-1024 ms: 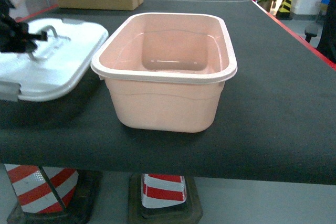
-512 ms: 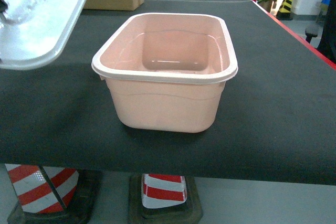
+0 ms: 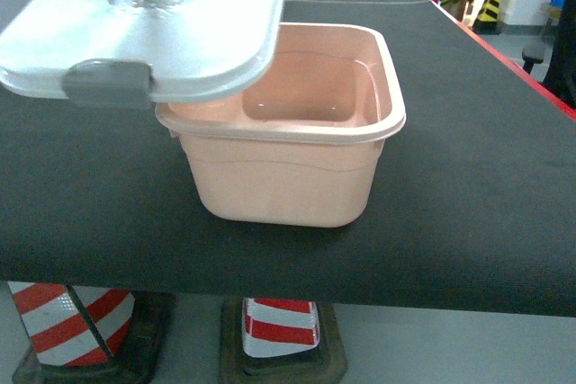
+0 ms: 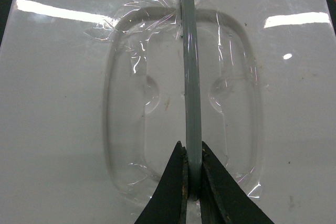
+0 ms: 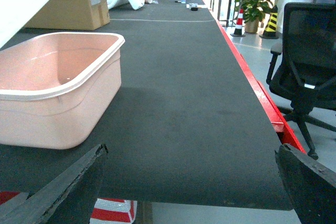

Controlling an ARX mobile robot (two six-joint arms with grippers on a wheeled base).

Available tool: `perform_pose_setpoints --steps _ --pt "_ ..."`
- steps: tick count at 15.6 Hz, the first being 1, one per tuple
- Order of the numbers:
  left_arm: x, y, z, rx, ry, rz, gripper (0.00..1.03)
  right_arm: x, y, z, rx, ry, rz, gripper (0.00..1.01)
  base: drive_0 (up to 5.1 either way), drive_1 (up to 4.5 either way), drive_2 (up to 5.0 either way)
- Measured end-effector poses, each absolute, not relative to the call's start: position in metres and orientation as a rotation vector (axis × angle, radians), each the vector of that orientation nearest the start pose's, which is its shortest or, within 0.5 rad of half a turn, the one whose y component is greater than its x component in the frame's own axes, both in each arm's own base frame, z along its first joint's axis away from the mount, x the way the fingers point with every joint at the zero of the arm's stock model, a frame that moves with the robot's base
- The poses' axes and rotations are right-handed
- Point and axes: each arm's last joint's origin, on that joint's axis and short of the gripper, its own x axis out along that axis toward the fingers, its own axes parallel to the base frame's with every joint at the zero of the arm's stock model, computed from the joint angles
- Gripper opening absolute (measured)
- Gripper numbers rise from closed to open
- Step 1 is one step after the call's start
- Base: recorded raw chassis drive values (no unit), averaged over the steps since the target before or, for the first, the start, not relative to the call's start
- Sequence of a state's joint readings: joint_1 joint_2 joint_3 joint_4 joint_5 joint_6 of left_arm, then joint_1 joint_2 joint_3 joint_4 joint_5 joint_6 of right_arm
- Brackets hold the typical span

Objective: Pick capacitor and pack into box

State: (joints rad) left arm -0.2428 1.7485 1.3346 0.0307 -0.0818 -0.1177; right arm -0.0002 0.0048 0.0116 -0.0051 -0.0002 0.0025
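A brown cardboard carton [image 5: 68, 4] stood at the far end of the black table [image 3: 486, 159], well apart from the box, and a black office chair [image 5: 307, 72] sat off the table's red edge to my right. Red-and-white striped bases [image 3: 281, 330] showed under the table's near edge. Nothing stood between my right gripper [image 5: 189, 182] and the box [image 3: 297, 132]; its jaws were spread wide over bare tabletop. My left gripper [image 4: 192, 182] was pinched tight on the grey handle [image 4: 190, 77] of the white lid [image 3: 153, 24], which hung tilted in the air above the box's left side, covering part of the opening, its grey latch clip [image 3: 106, 84] facing me. The visible part of the tub held nothing; I saw no capacitor anywhere.
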Motion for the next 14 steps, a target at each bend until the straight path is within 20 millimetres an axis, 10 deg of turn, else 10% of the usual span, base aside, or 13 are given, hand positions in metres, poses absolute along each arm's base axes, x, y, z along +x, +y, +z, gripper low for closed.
perform_pose_setpoints --steps 14 --pt "0.406 -0.169 0.266 -0.052 0.459 -0.196 0.02 0.097 0.0 0.167 0.002 -0.001 0.0 0.98 0.0 0.0 0.0"
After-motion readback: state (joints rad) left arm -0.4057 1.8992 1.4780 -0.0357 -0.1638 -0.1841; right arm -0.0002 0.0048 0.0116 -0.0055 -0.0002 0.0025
